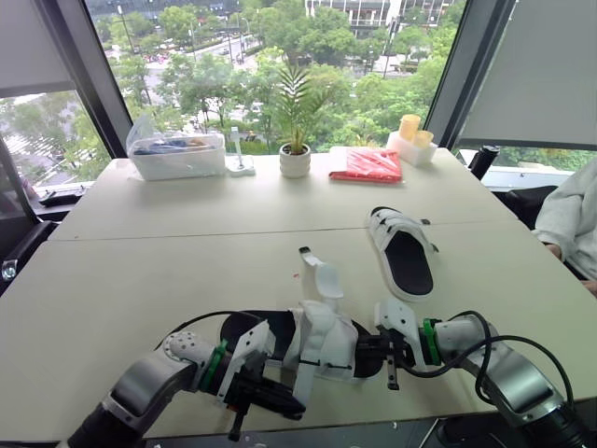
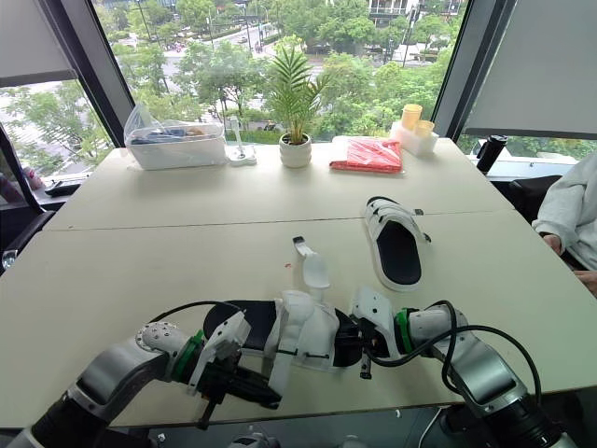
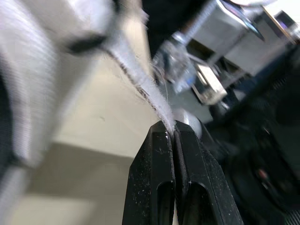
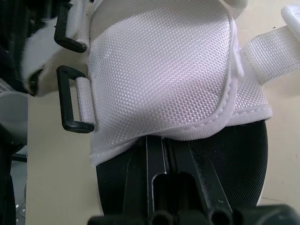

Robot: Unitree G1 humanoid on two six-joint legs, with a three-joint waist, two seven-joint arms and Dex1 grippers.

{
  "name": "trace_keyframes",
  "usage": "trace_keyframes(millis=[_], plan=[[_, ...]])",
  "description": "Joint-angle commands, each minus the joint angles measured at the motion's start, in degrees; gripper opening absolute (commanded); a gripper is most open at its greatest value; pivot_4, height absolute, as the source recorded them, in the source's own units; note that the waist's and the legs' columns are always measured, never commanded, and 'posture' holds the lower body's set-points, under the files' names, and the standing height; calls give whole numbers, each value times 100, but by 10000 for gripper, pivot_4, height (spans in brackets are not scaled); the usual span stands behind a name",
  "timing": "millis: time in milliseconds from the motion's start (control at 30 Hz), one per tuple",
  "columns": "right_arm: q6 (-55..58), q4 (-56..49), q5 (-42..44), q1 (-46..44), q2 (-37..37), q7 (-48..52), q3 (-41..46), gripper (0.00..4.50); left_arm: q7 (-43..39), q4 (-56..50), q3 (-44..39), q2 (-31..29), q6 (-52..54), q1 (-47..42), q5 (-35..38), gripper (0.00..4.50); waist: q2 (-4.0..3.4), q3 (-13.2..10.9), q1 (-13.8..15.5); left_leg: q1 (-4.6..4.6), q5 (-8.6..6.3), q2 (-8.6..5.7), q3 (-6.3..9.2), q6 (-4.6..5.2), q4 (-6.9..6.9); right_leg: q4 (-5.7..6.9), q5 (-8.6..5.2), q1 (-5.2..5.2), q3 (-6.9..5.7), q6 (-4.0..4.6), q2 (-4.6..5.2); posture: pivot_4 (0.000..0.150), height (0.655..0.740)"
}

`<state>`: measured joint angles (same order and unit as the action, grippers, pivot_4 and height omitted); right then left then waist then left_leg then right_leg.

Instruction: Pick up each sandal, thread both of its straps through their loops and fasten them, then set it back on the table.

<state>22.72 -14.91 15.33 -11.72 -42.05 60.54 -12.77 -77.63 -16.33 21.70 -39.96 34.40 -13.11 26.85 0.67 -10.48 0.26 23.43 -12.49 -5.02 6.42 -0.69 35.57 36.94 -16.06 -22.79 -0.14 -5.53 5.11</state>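
The pale counter (image 1: 187, 252) carries a row of things along its far, window edge: a clear plastic tub (image 1: 175, 154) with items inside, a small potted plant (image 1: 295, 161), a red packet (image 1: 367, 164) and yellow cups (image 1: 410, 128) in a white holder. A person's pale sleeve (image 1: 574, 219) shows at the right edge, well apart from the arms. None of these stands between the grippers and the work.

The far sandal (image 1: 403, 250) lies flat on the counter towards the right, sole down, its white straps across the toe end and its black footbed showing.

The near sandal (image 1: 322, 341) is at the near edge of the counter, between the two grippers. The left gripper (image 3: 173, 130) has its jaws closed on a thin white strap (image 3: 140, 79), which runs taut from the fingertips to the sandal. The right gripper (image 4: 161, 143) reaches in from the other side; its jaws are closed together at the rim of the white woven upper, over the black footbed.

This sandal has a black sole and a white woven upper with two black rectangular loops (image 4: 70, 98) on one side. Another strap (image 1: 322, 275) stands up loose from it, pointing away from the robot.
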Motion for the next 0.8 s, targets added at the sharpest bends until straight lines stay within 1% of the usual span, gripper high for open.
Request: trace_keyframes(millis=[33,233,400,533,633,800], plan=[[99,78,-124,74,-103,47,-98,0,-603,-491,127,-347,-569,55,-60,401,-3,1,11,0,0,0,0,0,-1,0,0,0,0,0,0,1500,7400],[104,39,-118,115,-190,99,-73,0,-984,-811,4,-468,-1305,0,-6,401,-3,1,43,2,-1,0,0,0,-2,-14,-2,4,0,4,3,1500,7400],[133,22,-103,88,-214,144,-88,0,-982,-823,-166,-129,-1759,-370,161,401,-3,1,47,3,0,0,0,1,-19,-34,-1,4,0,3,3,1500,7400],[114,40,-109,90,-215,168,-96,0,-637,-482,-382,397,-1618,-997,370,401,-2,1,49,3,1,-2,0,2,-26,-45,1,7,-3,-1,2,1500,7400],[79,61,-133,105,-205,167,-108,0,-357,-26,-544,788,-1561,-1469,382,401,-1,0,45,3,1,-3,0,2,-25,-45,10,8,-5,-17,-1,1500,7400],[44,80,-150,102,-185,130,-102,0,571,999,-1029,1650,-1645,-2238,304,401,4,-3,63,3,2,-4,2,3,-21,-45,14,11,-8,-25,-6,1500,7400]])
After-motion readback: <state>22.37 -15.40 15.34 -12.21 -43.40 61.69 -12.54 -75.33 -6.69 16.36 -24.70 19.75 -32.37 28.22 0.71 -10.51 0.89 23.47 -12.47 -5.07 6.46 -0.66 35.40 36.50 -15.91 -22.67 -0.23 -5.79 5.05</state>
